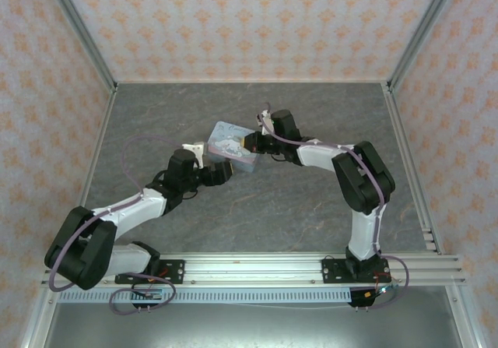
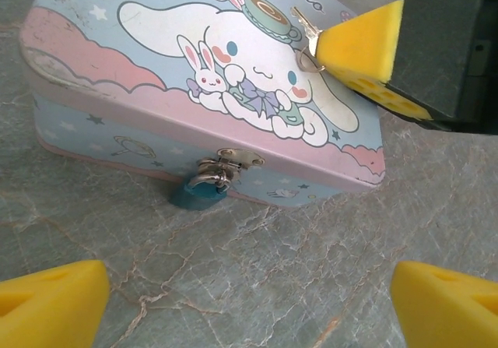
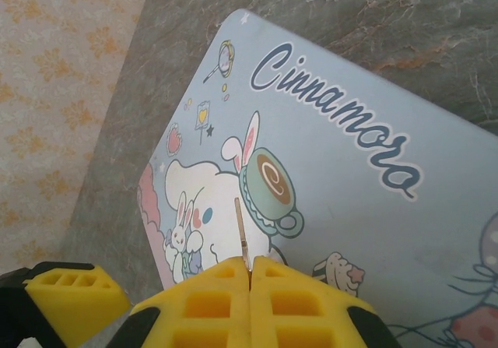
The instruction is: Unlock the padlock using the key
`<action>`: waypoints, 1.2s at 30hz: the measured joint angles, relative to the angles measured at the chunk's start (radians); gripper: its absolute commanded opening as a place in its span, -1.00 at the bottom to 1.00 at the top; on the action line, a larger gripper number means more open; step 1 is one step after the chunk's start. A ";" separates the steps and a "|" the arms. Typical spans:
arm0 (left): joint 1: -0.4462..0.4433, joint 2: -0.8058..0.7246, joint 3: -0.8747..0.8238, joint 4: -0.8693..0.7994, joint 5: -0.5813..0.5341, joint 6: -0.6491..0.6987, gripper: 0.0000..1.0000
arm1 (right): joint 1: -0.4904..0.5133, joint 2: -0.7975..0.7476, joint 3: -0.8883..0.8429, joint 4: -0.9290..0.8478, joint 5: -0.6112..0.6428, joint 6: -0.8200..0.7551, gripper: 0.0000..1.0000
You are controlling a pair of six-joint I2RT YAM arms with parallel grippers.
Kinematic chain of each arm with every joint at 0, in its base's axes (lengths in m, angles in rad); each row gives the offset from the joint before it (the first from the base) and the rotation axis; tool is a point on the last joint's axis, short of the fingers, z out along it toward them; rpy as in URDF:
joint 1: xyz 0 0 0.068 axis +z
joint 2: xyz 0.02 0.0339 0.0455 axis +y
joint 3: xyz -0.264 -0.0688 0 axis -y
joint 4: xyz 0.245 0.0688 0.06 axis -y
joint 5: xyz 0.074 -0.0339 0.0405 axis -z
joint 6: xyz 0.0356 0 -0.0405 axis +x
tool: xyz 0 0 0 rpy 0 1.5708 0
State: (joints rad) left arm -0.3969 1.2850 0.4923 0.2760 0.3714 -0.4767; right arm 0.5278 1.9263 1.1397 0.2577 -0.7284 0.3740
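The right tool (image 3: 250,274) is closed on the key (image 3: 240,231). Its own wrist view sees the two yellow pads pressed flat together, with the thin key blade edge-on and sticking out from the seam over the printed lid. The left wrist view takes the same grip from the side. There the key's silver shank and a wire loop jut from the pad tip above the cartoon character's cup. Whether the key touches the lid, I cannot tell.

The left tool (image 2: 249,309) is open, its yellow fingertips (image 2: 48,305) spread wide at the two bottom corners of its view with bare grey counter (image 2: 272,270) between them. It holds nothing and faces the front wall of the tin (image 2: 117,122).

The padlock (image 2: 196,195) is small and teal. It hangs by its shackle from the silver hasp (image 2: 232,161) on that front wall, and its body is down at the counter, just beside the tin's lower edge. It is well apart from the key, which is up over the lid.

The tin's lid is shut and the hasp is latched, so its contents are hidden. From above, the two tools flank the tin near the middle of the counter, the left one at its near side and the right one at its right end.
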 measured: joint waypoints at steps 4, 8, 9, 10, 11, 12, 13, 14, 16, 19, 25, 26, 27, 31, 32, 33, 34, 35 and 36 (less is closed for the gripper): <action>0.000 0.064 -0.011 0.063 0.022 0.025 0.64 | 0.006 -0.024 -0.031 0.006 0.008 0.004 -1.00; 0.000 0.122 -0.037 0.135 0.010 0.062 0.58 | 0.008 -0.029 -0.043 0.018 0.015 0.011 -1.00; 0.000 0.134 -0.044 0.150 0.001 0.078 0.56 | 0.008 -0.029 -0.044 0.020 0.016 0.011 -1.00; 0.000 0.148 -0.048 0.164 -0.009 0.095 0.55 | 0.009 -0.030 -0.045 0.021 0.018 0.011 -1.00; 0.000 0.159 -0.049 0.170 -0.012 0.108 0.53 | 0.009 -0.030 -0.045 0.022 0.018 0.012 -1.00; 0.000 0.173 -0.049 0.182 -0.013 0.121 0.51 | 0.010 -0.031 -0.045 0.022 0.020 0.011 -1.00; 0.000 0.186 -0.048 0.192 -0.013 0.135 0.50 | 0.010 -0.031 -0.046 0.022 0.023 0.011 -1.00; 0.000 0.196 -0.047 0.198 -0.012 0.145 0.49 | 0.011 -0.032 -0.046 0.021 0.025 0.011 -1.00; 0.000 0.224 -0.038 0.209 -0.012 0.166 0.48 | 0.012 -0.032 -0.046 0.021 0.027 0.011 -1.00; 0.000 0.262 -0.018 0.220 -0.012 0.190 0.45 | 0.013 -0.033 -0.046 0.020 0.034 0.011 -1.00; 0.000 0.344 0.026 0.249 -0.008 0.216 0.38 | 0.015 -0.035 -0.046 0.017 0.043 0.011 -1.00; 0.000 0.357 0.033 0.255 -0.008 0.217 0.37 | 0.016 -0.035 -0.046 0.016 0.045 0.010 -1.00; 0.000 0.369 0.039 0.260 -0.008 0.219 0.36 | 0.016 -0.035 -0.046 0.016 0.048 0.010 -1.00; -0.002 0.402 0.066 0.272 -0.008 0.234 0.28 | 0.018 -0.037 -0.046 0.013 0.053 0.007 -1.00; -0.002 0.409 0.073 0.272 -0.007 0.240 0.25 | 0.018 -0.037 -0.046 0.012 0.053 0.007 -1.00; -0.005 0.418 0.082 0.271 -0.007 0.244 0.23 | 0.018 -0.037 -0.046 0.012 0.054 0.007 -1.00; -0.008 0.424 0.090 0.270 -0.008 0.247 0.20 | 0.018 -0.037 -0.046 0.012 0.055 0.007 -1.00; -0.014 0.432 0.098 0.267 -0.008 0.251 0.18 | 0.018 -0.037 -0.046 0.012 0.056 0.007 -1.00; -0.019 0.437 0.103 0.267 -0.010 0.255 0.15 | 0.018 -0.037 -0.045 0.011 0.056 0.007 -1.00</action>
State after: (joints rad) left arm -0.4160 1.7222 0.5949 0.5434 0.3618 -0.2214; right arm 0.5453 1.8893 1.0943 0.2691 -0.6724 0.3809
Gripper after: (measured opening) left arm 0.597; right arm 0.041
